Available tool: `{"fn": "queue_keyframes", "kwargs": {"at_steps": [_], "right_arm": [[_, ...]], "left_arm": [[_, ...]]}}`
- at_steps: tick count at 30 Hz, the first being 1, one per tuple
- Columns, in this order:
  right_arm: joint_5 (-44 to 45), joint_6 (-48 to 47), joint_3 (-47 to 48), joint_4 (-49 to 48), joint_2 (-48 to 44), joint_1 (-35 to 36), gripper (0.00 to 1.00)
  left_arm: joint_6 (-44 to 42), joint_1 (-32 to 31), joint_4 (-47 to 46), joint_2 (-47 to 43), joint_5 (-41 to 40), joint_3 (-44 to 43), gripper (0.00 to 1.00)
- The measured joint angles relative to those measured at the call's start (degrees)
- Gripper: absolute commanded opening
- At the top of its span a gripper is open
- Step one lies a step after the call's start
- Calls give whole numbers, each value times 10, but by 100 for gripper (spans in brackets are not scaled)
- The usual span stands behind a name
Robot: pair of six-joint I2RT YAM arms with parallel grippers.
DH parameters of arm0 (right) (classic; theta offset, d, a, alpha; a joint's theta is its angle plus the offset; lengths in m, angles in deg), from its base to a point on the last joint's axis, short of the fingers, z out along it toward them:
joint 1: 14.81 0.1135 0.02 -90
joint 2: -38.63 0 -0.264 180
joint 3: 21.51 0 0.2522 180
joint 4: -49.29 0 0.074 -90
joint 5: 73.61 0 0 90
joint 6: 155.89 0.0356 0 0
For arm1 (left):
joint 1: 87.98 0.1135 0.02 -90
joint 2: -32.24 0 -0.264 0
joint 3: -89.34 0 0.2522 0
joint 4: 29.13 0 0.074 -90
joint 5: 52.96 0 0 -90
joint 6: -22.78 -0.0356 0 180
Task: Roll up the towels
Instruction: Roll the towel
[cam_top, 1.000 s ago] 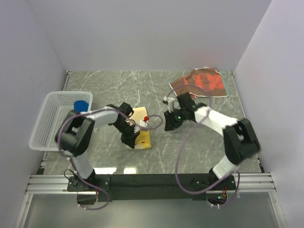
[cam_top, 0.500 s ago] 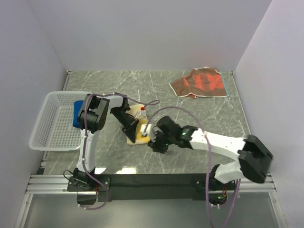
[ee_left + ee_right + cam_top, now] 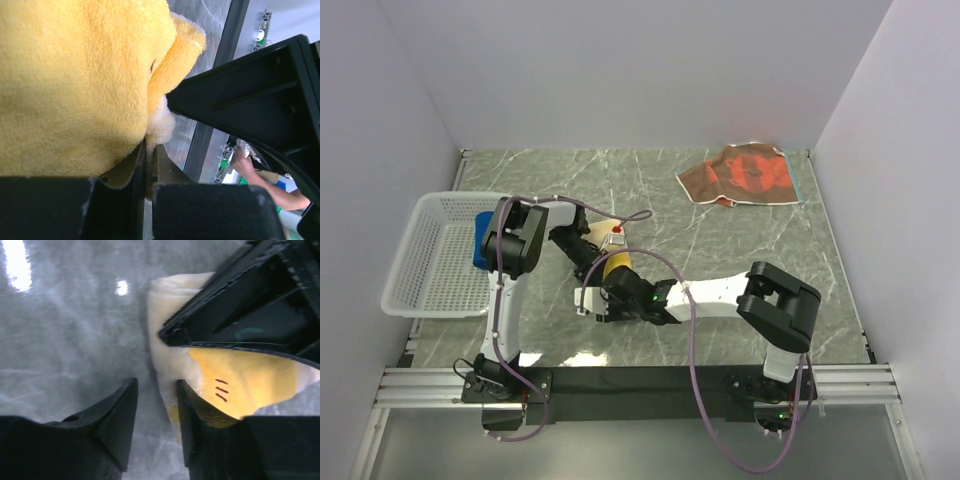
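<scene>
Left gripper [image 3: 149,156] is pressed together, pinching the cream edge of the yellow towel [image 3: 75,75]. The towel sits bunched mid-table, between both grippers. Right gripper [image 3: 156,390] is spread over the towel's edge and grips nothing.

Risks:
- The grippers are very close and could collide.
- The thin pinch could slip and the roll would spring open.
- The table [image 3: 720,240] is glossy grey marble, so the towel may slide instead of rolling.

Plain white walls on three sides. The blue towel [image 3: 483,243] is in the basket [image 3: 420,215] at left. The patterned towel [image 3: 745,172] lies flat at far right.
</scene>
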Motion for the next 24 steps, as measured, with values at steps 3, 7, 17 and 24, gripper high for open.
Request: {"fn": "queue_keyframes", "kwargs": {"at_steps": [3,7,17,24], "right_arm": [[9,-17,8,-16,16,0,34],[12,-31,20,-25,33,-3,8],[-136,31,78,60,45,-48,0],[-302,129,96,141,51,-79,0]], "left_arm": [[0,7,1,0,1,5,10],[-10,15,7,0,1,8,11],[-33,51,-31,-73,1,59,45],[0,143,-138,-226,24,100,48]]}}
